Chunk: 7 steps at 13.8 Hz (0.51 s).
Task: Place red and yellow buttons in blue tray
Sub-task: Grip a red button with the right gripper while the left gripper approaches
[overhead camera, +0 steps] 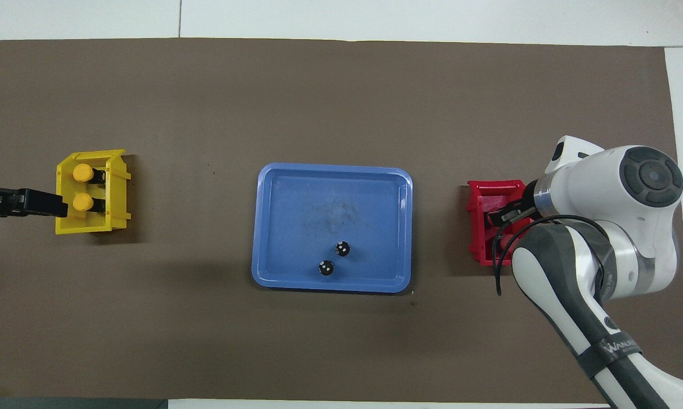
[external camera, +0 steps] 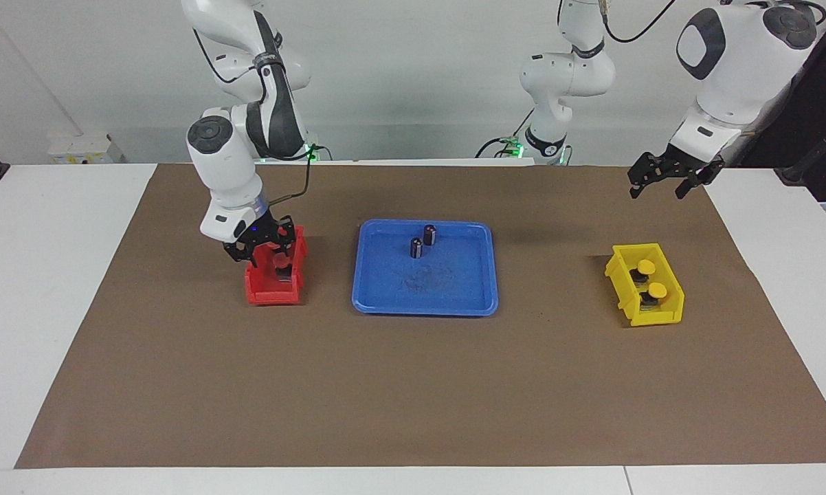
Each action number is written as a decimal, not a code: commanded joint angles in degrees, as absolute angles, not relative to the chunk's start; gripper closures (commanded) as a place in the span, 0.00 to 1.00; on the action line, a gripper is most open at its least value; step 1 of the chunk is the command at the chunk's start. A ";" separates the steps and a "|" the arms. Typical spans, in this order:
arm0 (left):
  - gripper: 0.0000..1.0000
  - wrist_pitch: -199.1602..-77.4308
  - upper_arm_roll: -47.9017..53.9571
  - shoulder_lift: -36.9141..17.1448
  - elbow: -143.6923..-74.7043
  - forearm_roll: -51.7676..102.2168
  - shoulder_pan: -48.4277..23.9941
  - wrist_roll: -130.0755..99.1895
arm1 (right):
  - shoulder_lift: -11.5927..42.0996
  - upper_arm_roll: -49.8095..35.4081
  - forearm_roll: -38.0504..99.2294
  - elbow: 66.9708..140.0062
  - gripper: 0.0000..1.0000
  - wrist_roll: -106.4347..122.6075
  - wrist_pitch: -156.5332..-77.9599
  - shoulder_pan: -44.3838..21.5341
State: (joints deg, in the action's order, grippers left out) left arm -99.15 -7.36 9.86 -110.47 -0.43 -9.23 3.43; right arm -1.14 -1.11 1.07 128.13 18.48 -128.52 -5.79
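Observation:
My right gripper (external camera: 273,260) is just above the red bin (external camera: 270,294), still open. In the overhead view the right arm hides one red button and part of the other, and only a bit of the right gripper (overhead camera: 500,217) shows. Two yellow buttons (external camera: 646,267) (external camera: 656,289) stand in the yellow bin (external camera: 653,316). My left gripper (external camera: 655,191) hangs open in the air over the mat beside the yellow bin, holding nothing. The blue tray (external camera: 447,285) lies at mid-table between the two bins.
Two dark capless cylinders (external camera: 416,247) (external camera: 429,234) stand in the tray's part nearest the robots. A brown mat (external camera: 413,385) covers the table. In the overhead view the left gripper (overhead camera: 46,203) overlaps the yellow bin's (overhead camera: 120,193) edge.

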 commanded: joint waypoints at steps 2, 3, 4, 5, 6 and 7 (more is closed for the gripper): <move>0.00 -100.72 -7.29 11.78 -113.03 0.35 -8.61 2.90 | -3.51 -1.49 1.93 132.54 0.28 21.70 -133.15 -6.76; 0.00 -100.72 -7.29 11.78 -113.03 0.35 -8.61 2.90 | -3.52 -1.49 1.93 132.63 0.28 23.54 -133.24 -6.68; 0.00 -100.90 -7.29 11.78 -113.03 0.35 -8.44 2.90 | -3.78 -1.49 1.93 133.06 0.28 24.95 -133.24 -6.42; 0.00 -100.90 -7.29 11.78 -113.03 0.35 -8.35 2.90 | -3.87 -1.49 1.93 133.50 0.28 25.74 -133.24 -6.16; 0.00 -100.90 -7.29 11.78 -113.03 0.35 -8.26 2.90 | -4.13 -1.49 1.93 133.77 0.28 26.10 -133.24 -6.07; 0.00 -100.90 -7.29 11.78 -113.03 0.35 -8.26 2.90 | -4.22 -1.49 1.93 134.38 0.28 26.19 -133.68 -6.06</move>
State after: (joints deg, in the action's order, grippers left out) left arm -99.37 -7.50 9.89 -110.80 -0.43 -8.96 3.34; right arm -2.12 -1.39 1.06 131.60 24.04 -132.00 -6.64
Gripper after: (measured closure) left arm 0.000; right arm 0.278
